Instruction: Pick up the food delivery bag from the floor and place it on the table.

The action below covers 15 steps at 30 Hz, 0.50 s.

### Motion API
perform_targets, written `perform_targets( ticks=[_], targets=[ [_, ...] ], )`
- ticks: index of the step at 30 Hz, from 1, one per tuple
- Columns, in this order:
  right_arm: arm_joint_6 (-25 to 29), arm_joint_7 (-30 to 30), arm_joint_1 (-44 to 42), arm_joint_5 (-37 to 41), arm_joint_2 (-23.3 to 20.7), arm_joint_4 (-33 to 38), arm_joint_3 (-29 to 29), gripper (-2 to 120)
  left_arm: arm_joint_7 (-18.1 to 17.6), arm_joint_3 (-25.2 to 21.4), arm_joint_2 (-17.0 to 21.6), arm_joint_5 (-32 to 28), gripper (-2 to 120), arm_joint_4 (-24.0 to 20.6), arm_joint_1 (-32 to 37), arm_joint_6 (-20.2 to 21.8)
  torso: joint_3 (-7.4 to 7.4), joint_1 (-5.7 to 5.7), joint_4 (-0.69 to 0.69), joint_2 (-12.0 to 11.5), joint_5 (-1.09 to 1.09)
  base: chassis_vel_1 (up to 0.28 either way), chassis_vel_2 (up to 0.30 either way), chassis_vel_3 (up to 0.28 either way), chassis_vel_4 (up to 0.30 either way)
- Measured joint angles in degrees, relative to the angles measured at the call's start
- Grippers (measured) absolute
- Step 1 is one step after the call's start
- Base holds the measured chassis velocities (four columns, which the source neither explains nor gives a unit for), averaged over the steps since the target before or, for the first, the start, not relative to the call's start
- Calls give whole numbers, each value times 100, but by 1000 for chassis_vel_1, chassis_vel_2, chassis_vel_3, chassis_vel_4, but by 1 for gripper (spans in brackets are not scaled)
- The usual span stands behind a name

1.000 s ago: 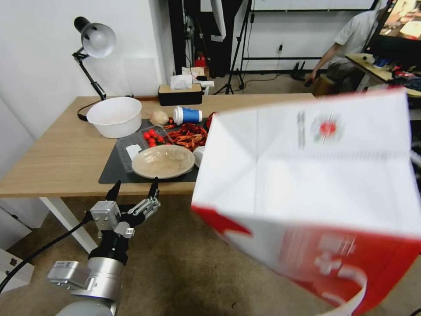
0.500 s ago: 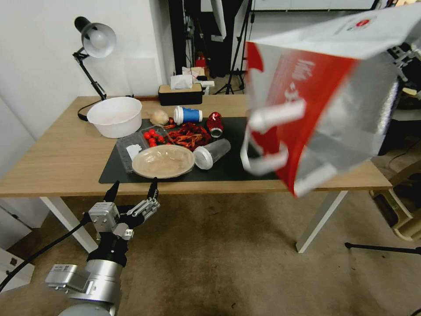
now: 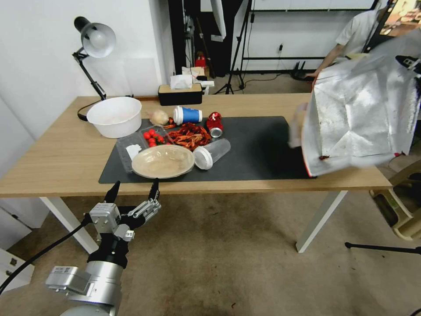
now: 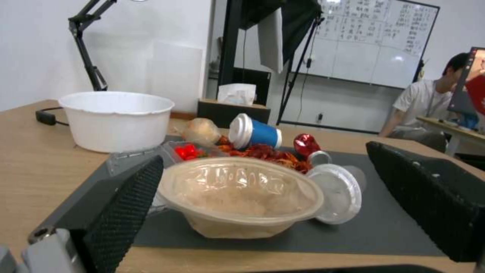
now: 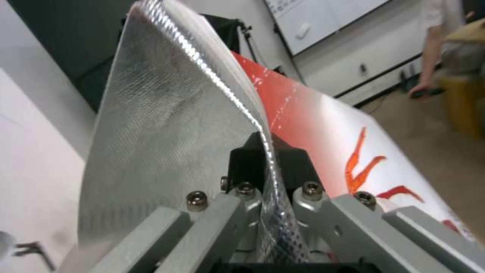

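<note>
The food delivery bag (image 3: 362, 118) is up in the air at the far right, tipped over so its mouth faces the camera and the crinkled silver foil lining shows, with a red edge along the left side. It hangs over the right end of the table (image 3: 61, 153), its lower edge down close to the right end of the dark grey mat (image 3: 258, 149); whether it touches cannot be told. The right gripper (image 5: 266, 157) has it: both black fingers are clamped on the foil-lined rim of the bag, one on each side of the sheet.

Over on the left, the left gripper (image 3: 133, 189) sits low, just in front of the table's near edge, fingers spread wide with nothing between them. From its wrist the two black pads frame a beige plastic bowl (image 4: 242, 197) at the near edge of the mat.

Behind that bowl lie a clear lidded cup (image 3: 211, 153) on its side, a heap of red crayfish (image 3: 189, 135), a clear tray with cherry tomatoes (image 3: 152, 137), a blue cup (image 3: 187, 115) lying down and a red can (image 3: 215, 123). A big white bowl (image 3: 115, 116) stands at the far left beside a desk lamp (image 3: 94, 41), with a black tissue box (image 3: 180, 93) at the far edge. Below, the brownish floor (image 3: 228, 259).
</note>
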Motion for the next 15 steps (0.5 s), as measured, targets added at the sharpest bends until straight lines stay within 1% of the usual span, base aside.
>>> perform_targets(
  ticks=[1,2,3,4,5,7,8,10,12,15],
  targets=[
    [20,-49,201,63,54,-25,-159,0,1,3,-1,18,100,0,5,0,0,0,-1,0,0,0,0,0,0],
    [20,-49,201,63,54,-25,-159,0,1,3,-1,18,100,0,5,0,0,0,-1,0,0,0,0,0,0],
    [66,-189,592,229,185,-86,-513,0,1,13,-10,53,100,1,11,-3,0,0,2,0,0,0,0,0,0],
    [77,-252,880,279,300,-141,-806,0,1,24,-24,79,100,0,22,-3,0,-1,1,0,-1,0,0,0,0],
    [77,-252,880,279,300,-141,-806,0,1,24,-24,79,100,0,22,-3,0,-1,1,0,-1,0,0,0,0],
    [2,-137,1141,313,414,-230,-1119,0,-3,18,-27,93,100,-16,37,-3,-1,-1,1,0,0,0,0,0,0],
    [2,-137,1141,313,414,-230,-1119,0,-3,18,-27,93,100,-16,37,-3,-1,-1,1,0,0,0,0,0,0],
    [-139,9,1430,318,574,-318,-1520,0,-11,-14,-16,98,100,-24,59,-3,0,-1,-1,-1,1,0,0,0,0],
    [-163,52,1535,319,617,-342,-1635,0,-12,-18,-16,101,100,-24,61,-4,0,0,-1,-1,1,0,0,0,0],
    [-253,206,2152,288,905,-490,-2209,0,-20,-19,-42,145,100,-26,79,-7,0,0,2,-1,1,0,0,0,0]
  ],
)
